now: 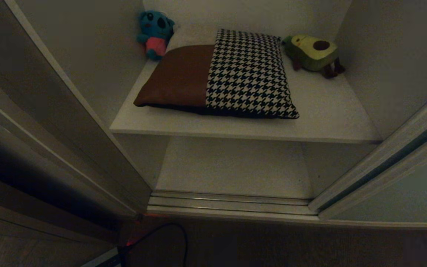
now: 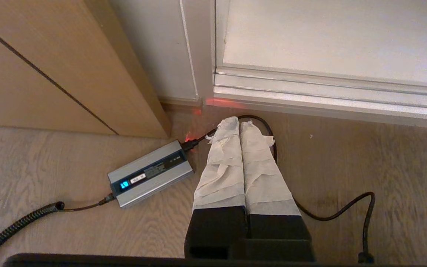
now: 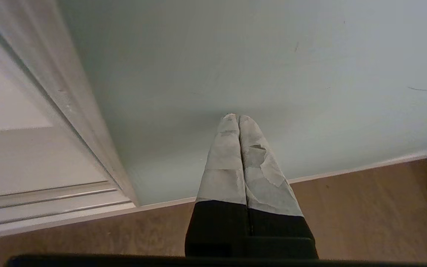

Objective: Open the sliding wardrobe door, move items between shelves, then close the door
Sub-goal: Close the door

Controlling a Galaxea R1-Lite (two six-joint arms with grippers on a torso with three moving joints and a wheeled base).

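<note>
Floor [image 2: 347, 167] nearest the robot carries a silver power brick [image 2: 150, 173] and its black cable [image 2: 332, 213]; the left gripper [image 2: 239, 124] hangs low over them, taped fingers pressed together, nothing between them, well short of the wardrobe. Right gripper [image 3: 234, 116] is likewise clenched and empty, tips close against the face of the sliding door [image 3: 235, 55], whether touching I cannot tell. Beyond the silver floor rails [image 1: 228, 202] the door stands pushed to the right [image 1: 402, 155], so the opening is clear. Lower shelf [image 1: 232, 167] lies just behind the rails, bare. Upper shelf [image 1: 332, 115] holds the cushion [image 1: 248, 74], lying flat with its houndstooth half to the right and a plain brown half to the left, front edge near the shelf lip. Further back, a blue plush toy [image 1: 155, 33] sits in the left rear corner and an avocado plush toy [image 1: 314, 53] in the right rear, both just beside the cushion. Judgement on handling: cushion looks soft, light and floppy; it should sag if lifted by one corner and the fabric may slip out of narrow taped fingers. Best hold is probably a deep pinch on the front edge near the middle seam, fingers opened wide first, pulling it forward off the lip before lowering. Plush toys could be nudged if the cushion drags.
</note>
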